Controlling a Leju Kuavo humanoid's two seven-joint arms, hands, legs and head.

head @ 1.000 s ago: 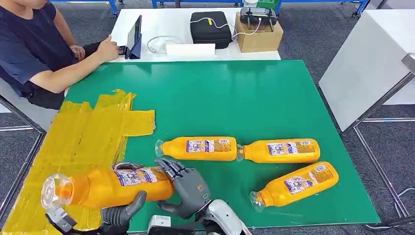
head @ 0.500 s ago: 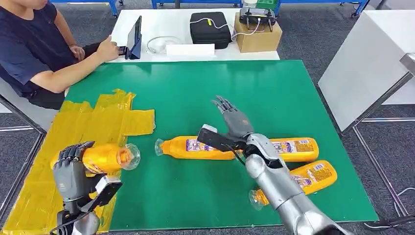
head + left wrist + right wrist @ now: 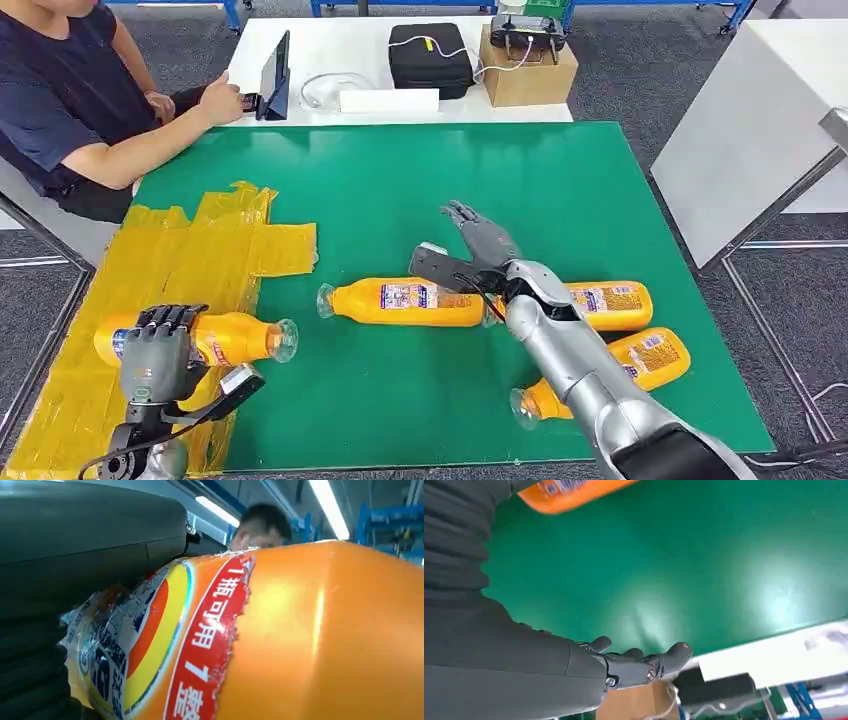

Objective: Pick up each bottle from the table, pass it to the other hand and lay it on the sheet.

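My left hand (image 3: 155,358) grips an orange bottle (image 3: 228,338) around its body. The bottle is level over the yellow sheet (image 3: 170,265), its clear neck pointing right past the sheet's edge. In the left wrist view the bottle (image 3: 310,630) sits close against the hand (image 3: 75,555). My right hand (image 3: 481,242) hovers open above the green table (image 3: 450,180), fingers spread, holding nothing. Just beneath its wrist lie two bottles end to end, one at the left (image 3: 405,302) and one at the right (image 3: 612,298). A third bottle (image 3: 640,362) lies nearer the front edge. The right wrist view shows the open hand (image 3: 624,666) over the green surface (image 3: 674,580).
A seated person (image 3: 70,100) is at the far left corner, one hand on a tablet (image 3: 275,75). On the white table behind stand a black case (image 3: 430,58) and a cardboard box (image 3: 528,65). A white panel (image 3: 750,130) stands at the right.
My right hand moved away from the bottle and swung out over the table's middle. My left hand carried the bottle left and lowered it over the yellow sheet.
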